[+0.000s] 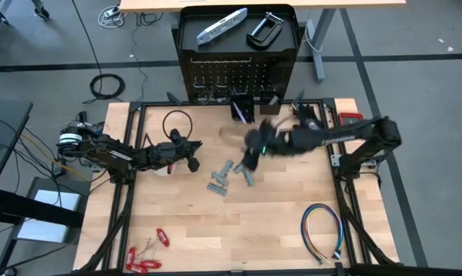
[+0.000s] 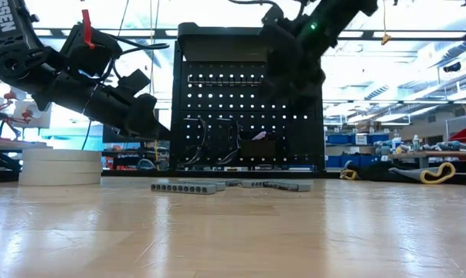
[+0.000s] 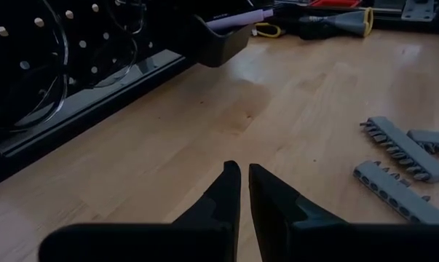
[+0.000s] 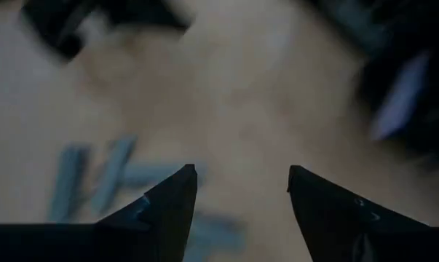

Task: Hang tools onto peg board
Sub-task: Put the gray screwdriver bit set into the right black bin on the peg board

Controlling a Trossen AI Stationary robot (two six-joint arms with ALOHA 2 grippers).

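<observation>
The black peg board (image 1: 238, 77) stands at the table's far edge. On its top tray lie a silver bar-shaped tool (image 1: 221, 25) and a black C-clamp (image 1: 265, 31). Several grey metal pieces (image 1: 231, 176) lie flat on the wood at mid-table. My right gripper (image 4: 241, 171) hangs open and empty above the table just to their right (image 1: 250, 159), blurred. My left gripper (image 3: 244, 169) is shut and empty, low over the table to their left (image 1: 194, 161). White tape rolls (image 2: 60, 166) are stacked at the left. Red-handled tools (image 1: 142, 257) lie at the near left corner.
A small black bin with pens (image 1: 242, 110) hangs at the board's foot. A black cable loop (image 1: 177, 123) lies on the floor beyond the far left of the table. A multicoloured wire loop (image 1: 322, 230) lies near right, and a flat red case (image 1: 349, 117) far right. Bare wood shows at the near middle.
</observation>
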